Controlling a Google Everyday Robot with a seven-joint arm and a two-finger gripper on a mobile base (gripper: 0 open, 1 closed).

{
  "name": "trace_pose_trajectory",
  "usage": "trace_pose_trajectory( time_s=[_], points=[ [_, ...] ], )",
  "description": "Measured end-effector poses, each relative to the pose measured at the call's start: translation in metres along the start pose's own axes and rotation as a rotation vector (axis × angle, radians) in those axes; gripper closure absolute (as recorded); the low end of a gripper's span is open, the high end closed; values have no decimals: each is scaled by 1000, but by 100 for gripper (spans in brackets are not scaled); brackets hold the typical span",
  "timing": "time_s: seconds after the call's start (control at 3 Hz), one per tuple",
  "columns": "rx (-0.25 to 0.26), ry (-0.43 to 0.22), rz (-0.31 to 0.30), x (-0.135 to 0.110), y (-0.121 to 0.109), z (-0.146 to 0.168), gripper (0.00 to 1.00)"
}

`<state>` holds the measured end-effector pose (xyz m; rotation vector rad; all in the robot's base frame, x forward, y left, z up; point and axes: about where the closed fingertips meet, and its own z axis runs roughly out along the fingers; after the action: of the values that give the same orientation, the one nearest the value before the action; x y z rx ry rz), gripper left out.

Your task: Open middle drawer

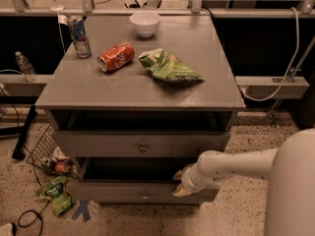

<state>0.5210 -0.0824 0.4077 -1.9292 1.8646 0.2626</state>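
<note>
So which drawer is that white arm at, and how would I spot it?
Start at the grey cabinet. Under its taller-fronted upper drawer comes the middle drawer, partly pulled out, with the gripper at the right end of its front. Its front is narrower and its knob tinier than the drawer above.

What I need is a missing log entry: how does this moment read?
gripper: at front of middle drawer, right of knob | middle drawer: partly out | top drawer: partly out
</note>
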Motion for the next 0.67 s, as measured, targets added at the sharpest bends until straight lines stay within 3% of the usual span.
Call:
trace_pose_trajectory(
  time_s=[0.67],
  points=[
    [23,16,-5,-4,18,-10,100]
  ],
)
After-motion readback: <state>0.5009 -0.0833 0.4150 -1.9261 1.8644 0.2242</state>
